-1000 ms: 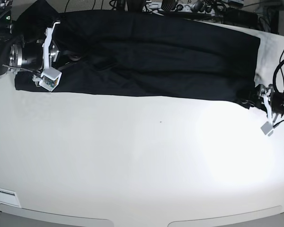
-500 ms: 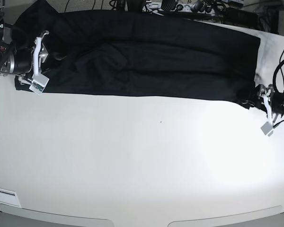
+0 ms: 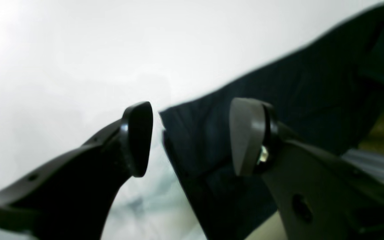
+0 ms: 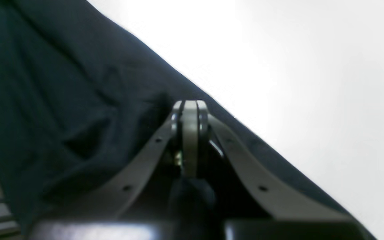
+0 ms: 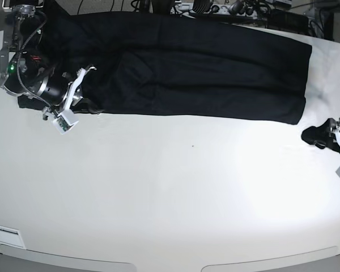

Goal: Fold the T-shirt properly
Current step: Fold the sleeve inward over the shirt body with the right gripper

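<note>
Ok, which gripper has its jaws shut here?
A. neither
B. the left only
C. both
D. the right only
D: in its wrist view the right gripper has its pads pressed flat together above the T-shirt, while the left gripper shows a wide gap between its fingers.

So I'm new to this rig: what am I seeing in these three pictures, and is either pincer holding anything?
It is a two-armed robot at a white table. The base view looks down on the whole table; the other two come from cameras on each wrist. A black T-shirt lies spread along the far side. The right pincer is shut at the shirt's near edge; whether cloth is pinched between its jaws I cannot tell. The left pincer is open, holding nothing, by the shirt's corner.
</note>
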Robot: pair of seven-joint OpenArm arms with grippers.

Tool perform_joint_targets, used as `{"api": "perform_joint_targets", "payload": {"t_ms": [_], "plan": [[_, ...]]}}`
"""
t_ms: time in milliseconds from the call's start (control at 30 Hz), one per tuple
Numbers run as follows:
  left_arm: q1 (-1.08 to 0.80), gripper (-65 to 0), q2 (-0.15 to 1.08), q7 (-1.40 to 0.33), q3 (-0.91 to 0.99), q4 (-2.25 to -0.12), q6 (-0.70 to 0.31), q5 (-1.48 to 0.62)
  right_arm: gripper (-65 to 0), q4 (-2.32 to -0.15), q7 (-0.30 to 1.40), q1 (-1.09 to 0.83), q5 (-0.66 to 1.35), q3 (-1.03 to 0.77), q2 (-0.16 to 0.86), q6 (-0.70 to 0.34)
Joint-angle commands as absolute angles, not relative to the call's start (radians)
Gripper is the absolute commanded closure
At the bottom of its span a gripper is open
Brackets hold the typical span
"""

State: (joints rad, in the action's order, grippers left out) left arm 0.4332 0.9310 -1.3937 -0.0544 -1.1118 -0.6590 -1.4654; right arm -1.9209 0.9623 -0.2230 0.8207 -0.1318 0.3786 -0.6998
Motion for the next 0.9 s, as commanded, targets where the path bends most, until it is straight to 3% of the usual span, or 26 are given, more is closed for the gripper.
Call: {"api": "perform_joint_targets", "payload": {"t_ms": [0, 333, 867], "plan": [[0.458, -38.8, 0.962, -1.389, -0.012, -1.122, -0.654, -1.465, 0.0, -1.922, 0.911, -0.212, 0.805, -0.129, 0.382, -0.698], [0.446, -38.8, 0.965, -1.392, 0.197, -1.122, -0.62, -1.429, 0.0, -1.784, 0.805, -0.21, 0.641, -0.042, 0.373, -0.627], [0.444, -38.8, 0.964, -1.384, 0.209, -1.122, -0.607, -1.425, 0.0, -1.763, 0.809, -0.168, 0.688, 0.101, 0.28, -0.698]]}}
